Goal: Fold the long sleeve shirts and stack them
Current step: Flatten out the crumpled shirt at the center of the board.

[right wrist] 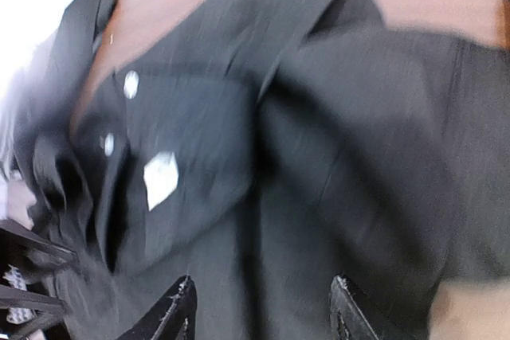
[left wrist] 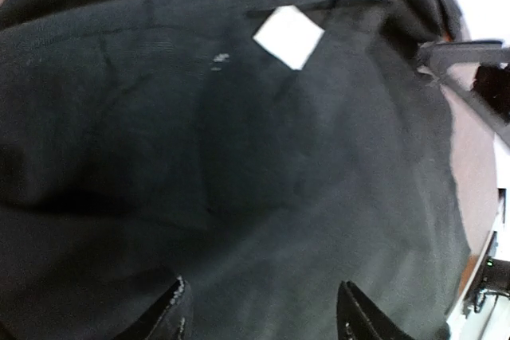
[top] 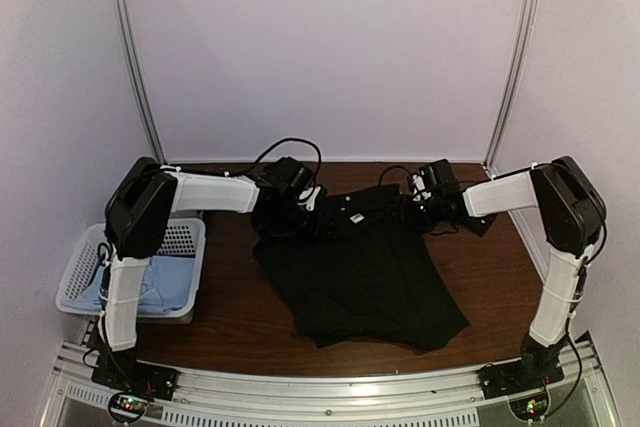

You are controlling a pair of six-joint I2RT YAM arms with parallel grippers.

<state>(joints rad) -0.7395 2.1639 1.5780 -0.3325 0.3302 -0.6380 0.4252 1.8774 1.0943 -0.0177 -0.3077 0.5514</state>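
black shirt handling notes

- large plain black soft cloth long sleeve shirt (top: 360, 277) lies flat at mid table on the brown wooden tabletop (top: 230, 317). small white square label (left wrist: 288, 36) sits by the collar at the far end.
- left gripper (left wrist: 267, 316): jaws apart, nothing betw. them, hovering over the cloth just below the collar. right gripper (right wrist: 263, 312): same, jaws apart and empty, over the other shoulder area. right wrist view is blurred, so can't tell if the tips touch fabric.
- orientation: collar points to the back wall, hem to the near edge. long axis runs far-to-near, skewed so the hem end drifts toward the robot's right. one sleeve seen spread out to the right, its end showing past the right gripper; other sleeve can't confirm.
- handling (judgement): light, limp, no stiffness, so it will sag and drag from any pinch point. not fragile, low slip on wood. best hold approx. both shoulder corners or both hem corners, one per arm, pinching all layers so the fold travels evenly.
- light blue cloth shirt (top: 170, 282) sits in the white plastic lattice basket (top: 75, 282), left of the table, well apart.
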